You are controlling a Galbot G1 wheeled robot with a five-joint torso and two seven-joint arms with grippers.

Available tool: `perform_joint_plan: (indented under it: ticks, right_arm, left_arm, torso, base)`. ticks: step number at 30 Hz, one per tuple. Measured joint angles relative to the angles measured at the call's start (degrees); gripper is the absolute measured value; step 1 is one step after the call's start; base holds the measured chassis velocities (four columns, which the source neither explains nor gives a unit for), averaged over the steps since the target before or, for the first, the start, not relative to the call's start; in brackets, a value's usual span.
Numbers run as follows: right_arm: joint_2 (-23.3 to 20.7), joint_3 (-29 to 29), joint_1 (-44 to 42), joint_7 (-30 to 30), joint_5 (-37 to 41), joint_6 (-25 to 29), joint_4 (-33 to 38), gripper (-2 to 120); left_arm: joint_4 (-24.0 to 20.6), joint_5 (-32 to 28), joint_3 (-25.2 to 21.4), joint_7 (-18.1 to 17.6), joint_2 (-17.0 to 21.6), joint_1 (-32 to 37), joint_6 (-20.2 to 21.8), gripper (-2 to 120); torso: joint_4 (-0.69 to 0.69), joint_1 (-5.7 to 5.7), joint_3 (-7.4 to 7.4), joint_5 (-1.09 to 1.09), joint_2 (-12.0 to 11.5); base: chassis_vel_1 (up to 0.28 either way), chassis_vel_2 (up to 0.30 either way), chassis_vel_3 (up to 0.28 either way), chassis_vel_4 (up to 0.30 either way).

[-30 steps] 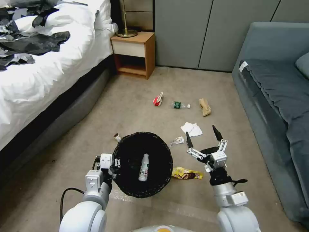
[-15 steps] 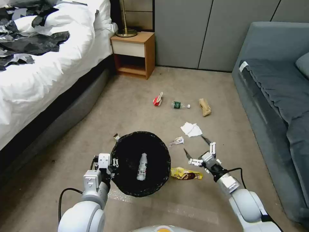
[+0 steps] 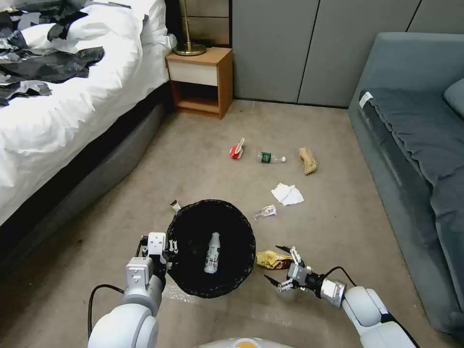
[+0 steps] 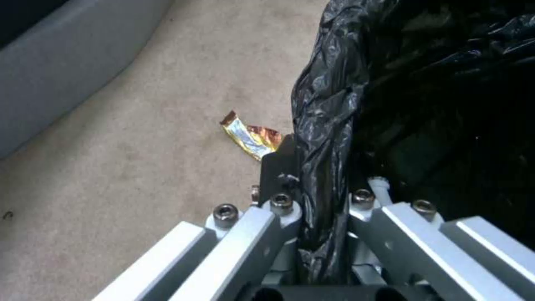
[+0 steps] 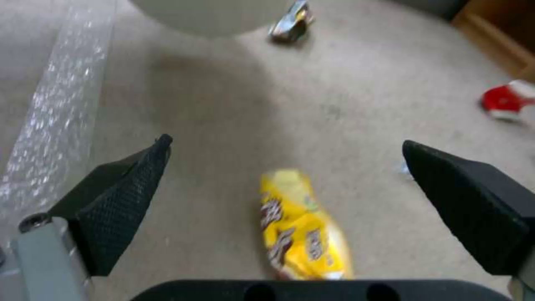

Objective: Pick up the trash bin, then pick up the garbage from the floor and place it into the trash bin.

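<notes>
The right claw [image 3: 278, 263], spread wide, hovers low beside the trash bin [image 3: 211, 246], straddling a yellow wrapper [image 3: 272, 259] on the floor. The left claw [image 3: 170, 249] grips the trash bin's bagged rim.

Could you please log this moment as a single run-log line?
left hand: shut on trash bin rim | bin: white bottle inside | right hand: open, low, at yellow wrapper, not touching

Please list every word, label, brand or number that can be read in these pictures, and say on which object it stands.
No text can be read.
Yellow snack wrapper: brown lettering, too blurred.
White bottle in the trash bin: label too small.
Clear bottle: green label, too small.
Gold wrapper: print illegible.
</notes>
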Motion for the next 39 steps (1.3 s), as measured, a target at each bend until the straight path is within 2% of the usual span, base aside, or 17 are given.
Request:
perform_joint_plan:
  ticks: [6, 12, 32, 34, 36, 37, 39]
  right_arm:
    - [1.24, 0.87, 3.05, 0.11, -2.55, 1.01, -5.95, 100]
    - [1.94, 2.35, 6.56, 3.45, -4.9, 1.22, -12.09, 100]
    - [4.58, 4.15, 13.14, 7.28, -7.34, 1.54, -25.79, 100]
    - [5.22, 4.74, 13.96, 7.33, -7.94, 1.68, -28.09, 96]
    - [5.85, 5.19, 14.35, 7.35, -7.86, 1.91, -30.14, 79]
    - [5.85, 5.19, 14.35, 7.35, -7.86, 1.91, -30.14, 79]
    - [6.33, 5.68, 14.53, 7.47, -7.79, 2.06, -31.93, 68]
  left_arm:
    - [-0.1, 0.05, -0.04, -0.4, 0.14, 0.34, -0.26, 1]
    - [-0.23, 0.22, 0.0, -0.44, 0.18, 0.45, -0.31, 1]
    - [-0.3, 0.73, 0.31, -0.48, 0.1, 0.67, -0.56, 1]
    - [-0.29, 0.76, 0.31, -0.49, 0.04, 0.67, -0.68, 1]
    - [-0.28, 0.86, 0.37, -0.54, -0.05, 0.73, -0.85, 1]
    - [-0.28, 0.86, 0.37, -0.54, -0.05, 0.73, -0.85, 1]
    - [-0.26, 0.87, 0.32, -0.55, -0.06, 0.85, -0.94, 1]
  torso:
    - [0.0, 0.0, 0.0, -0.01, 0.0]
    - [0.0, 0.0, 0.0, 0.0, 0.0]
    - [0.0, 0.0, 0.0, -0.01, 0.0]
    - [0.0, 0.0, 0.0, -0.01, 0.0]
    - [-0.03, 0.0, -0.01, -0.07, 0.01]
    - [-0.03, 0.0, -0.01, -0.07, 0.01]
    - [-0.04, 0.0, -0.02, -0.06, 0.02]
  base:
    - [0.0, 0.0, 0.0, 0.0]
    - [0.0, 0.0, 0.0, 0.0]
    - [0.0, 0.0, 0.0, 0.0]
    - [0.0, 0.0, 0.0, 0.0]
    - [0.0, 0.0, 0.0, 0.0]
    - [0.0, 0.0, 0.0, 0.0]
    - [0.0, 0.0, 0.0, 0.0]
